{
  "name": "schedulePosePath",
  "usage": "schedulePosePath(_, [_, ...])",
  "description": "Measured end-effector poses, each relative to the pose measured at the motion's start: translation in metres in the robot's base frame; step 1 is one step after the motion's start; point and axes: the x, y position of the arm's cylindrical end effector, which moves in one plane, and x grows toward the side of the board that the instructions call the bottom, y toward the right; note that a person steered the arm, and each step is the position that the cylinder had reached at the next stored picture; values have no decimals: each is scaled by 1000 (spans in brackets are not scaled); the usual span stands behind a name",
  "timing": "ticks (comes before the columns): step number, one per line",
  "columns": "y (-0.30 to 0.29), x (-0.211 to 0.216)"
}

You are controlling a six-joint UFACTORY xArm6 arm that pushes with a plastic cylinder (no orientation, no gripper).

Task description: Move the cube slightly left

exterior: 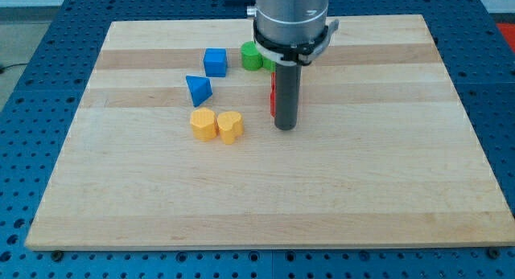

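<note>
- No fingers or jaws were fitted to the arm, so nothing could be opened, closed or gripped; a straight dark rod was carried below a grey metal collar (291,22).
- My tip (286,128) was set on the wooden board (265,198), a little toward the top edge from the middle and slightly right of centre.
- A red block (273,95) was seen pressed against the rod's left side, mostly hidden by it; its shape could not be made out, and actual contact could not be confirmed.
- The blue cube (215,62) was found near the top edge, left of centre and well apart from the tip; its faces were matt and smooth, with one face turned toward the bottom edge and its sides roughly square to the board's edges. No long axis was shown by it.
- A blue triangular block (198,89) was placed just below the cube, with a point directed toward the bottom edge.
- A green block (253,56), rounded in outline, was partly covered by the collar, to the cube's right.
- Two yellow blocks were set side by side, touching, below the triangular one: a rounded yellow block (203,124) and a yellow heart-like block (230,127).
- The board was made of pale planks with grain running left to right, laid on a blue perforated table (32,110).
</note>
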Motion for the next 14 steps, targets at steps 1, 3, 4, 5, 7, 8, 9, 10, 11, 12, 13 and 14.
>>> schedulePosePath(1, [60,3])
schedulePosePath(3, [120,-69])
schedulePosePath(4, [100,-117])
schedulePosePath(5, [89,-160])
schedulePosePath(7, [-60,-198])
schedulePosePath(8, [-90,-153])
schedulePosePath(9, [-87,-97])
schedulePosePath(10, [-87,-62])
schedulePosePath(11, [-64,-40])
schedulePosePath(12, [-62,-40])
schedulePosePath(13, [-59,-40])
schedulePosePath(14, [-59,-40])
